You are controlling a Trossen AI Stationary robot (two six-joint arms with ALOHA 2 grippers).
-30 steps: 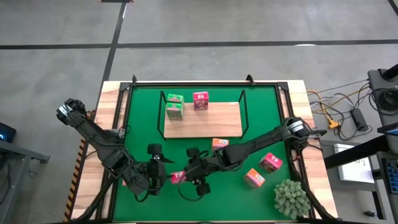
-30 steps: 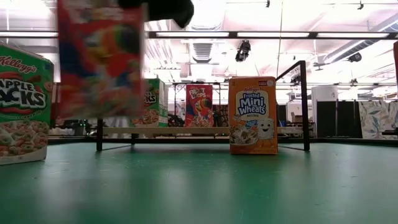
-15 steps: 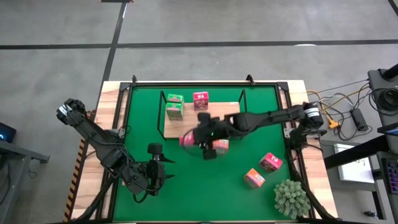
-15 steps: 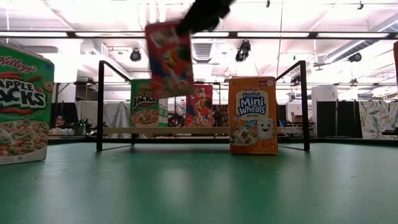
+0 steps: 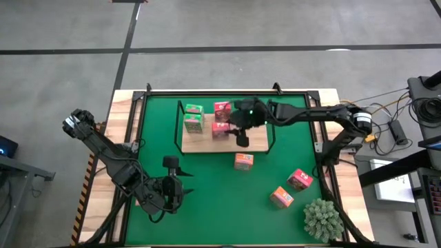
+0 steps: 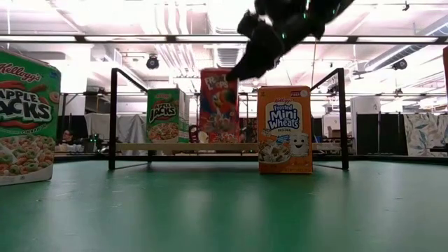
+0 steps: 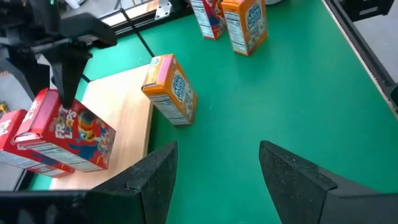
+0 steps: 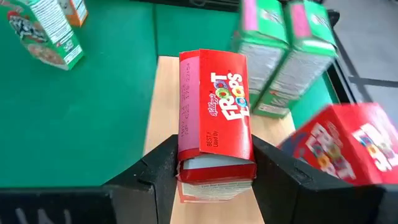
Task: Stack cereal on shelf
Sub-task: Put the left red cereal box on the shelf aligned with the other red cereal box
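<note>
right tool (image 8: 214, 165): red Froot Loops box (image 8: 214, 112) pinched, over shelf (image 5: 255, 141) centre.
left tool (image 7: 214, 168): spread, table's 7 o'clock.

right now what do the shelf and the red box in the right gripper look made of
Shelf: pale wood board, matte, faint grain showing; its end frames look like thin black metal wire. Red box: looks like printed cardboard, slightly glossy, with folded edges and a flap seam.

Red printed cereal box (image 8: 214, 118), green mat (image 5: 207, 179), light-wood shelf (image 5: 258, 141)
</note>
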